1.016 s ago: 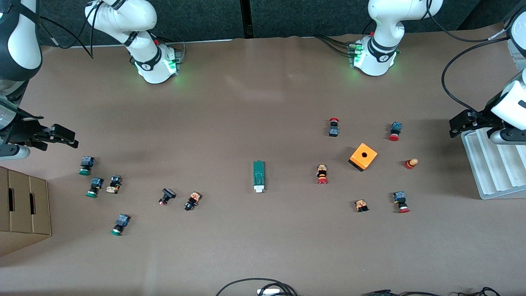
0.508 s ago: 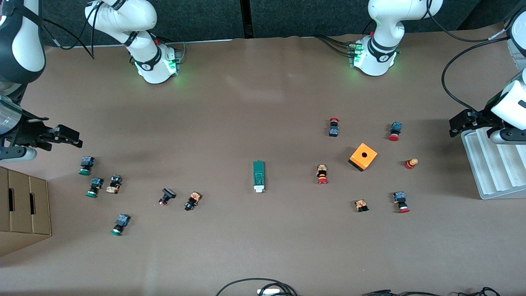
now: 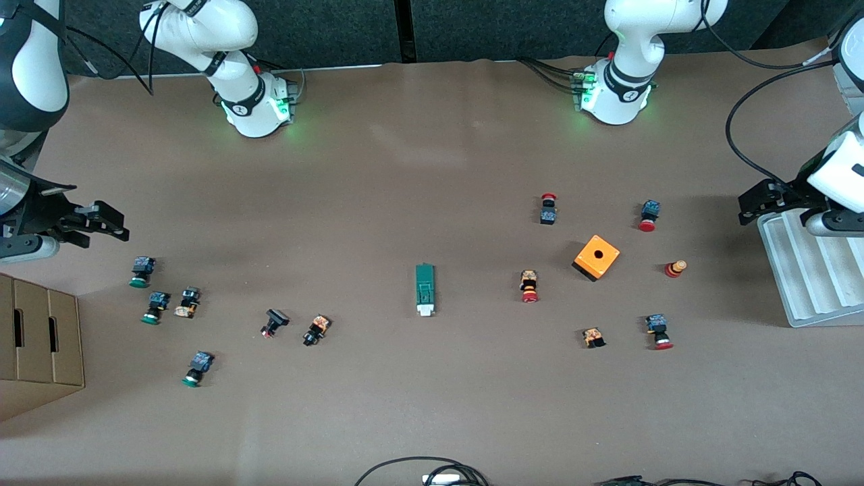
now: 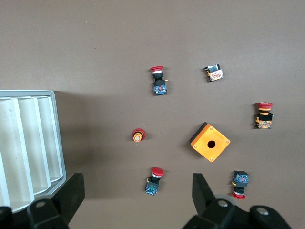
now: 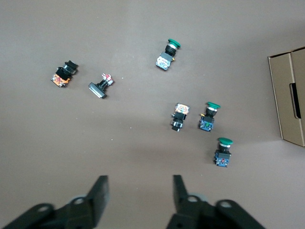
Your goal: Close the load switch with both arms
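Note:
The load switch (image 3: pixel 424 289) lies flat near the table's middle, a narrow green block with its white end toward the front camera. It shows in neither wrist view. My right gripper (image 3: pixel 113 226) hangs over the right arm's end of the table, above bare table beside the green-capped buttons (image 5: pixel 223 151). It is open, its fingers (image 5: pixel 98 194) moderately apart with nothing between them. My left gripper (image 3: pixel 746 208) hovers at the left arm's end by the white tray's corner. It is wide open (image 4: pixel 137 195) over a red-capped button (image 4: pixel 153 180).
An orange box with a hole (image 3: pixel 597 257) stands among several red-capped buttons toward the left arm's end. A white ribbed tray (image 3: pixel 810 283) sits at that end and a cardboard box (image 3: pixel 37 344) at the other. Cables (image 3: pixel 422 469) lie at the near edge.
My right hand has shifted a little over its end of the table. The left arm, the load switch and the buttons have not moved.

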